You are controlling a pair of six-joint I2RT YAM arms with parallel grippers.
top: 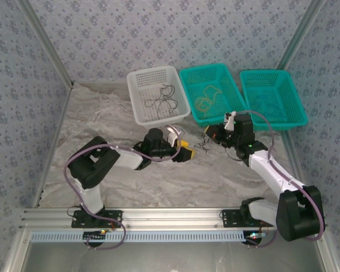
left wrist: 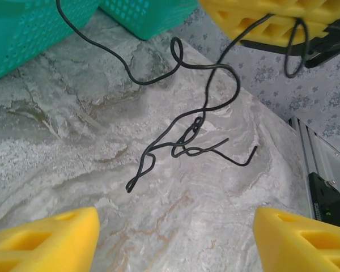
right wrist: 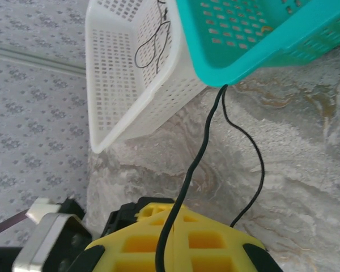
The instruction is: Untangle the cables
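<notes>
Surroundings: a bench draped in marbled grey-white cloth, closed in by flower-patterned panels and aluminium rails. Three perforated plastic baskets stand close side by side along its far side.
In the way: the middle teal basket sits just behind both end effectors. In the right wrist view its corner overhangs the spot where the loose cable runs up.
White basket: leftmost of the row. It holds a second black cable lying in loose loops.
Middle teal basket, contents: a thin yellow cable in small loose coils.
Right teal basket: whatever lies inside is too faint to make out.
Task's thing: a thin black cable, kinked and looped over itself. It is outside every basket, between the two end effectors and in front of the middle teal basket. One strand rises to the right end effector. Whether the lowest loops touch the bench cannot be told.
Left end effector: its yellow pads stand wide apart with nothing between them. It faces the tangle from nearby.
Right end effector: its yellow pads are pressed narrow on the thin black cable, which comes out from between them.
</notes>
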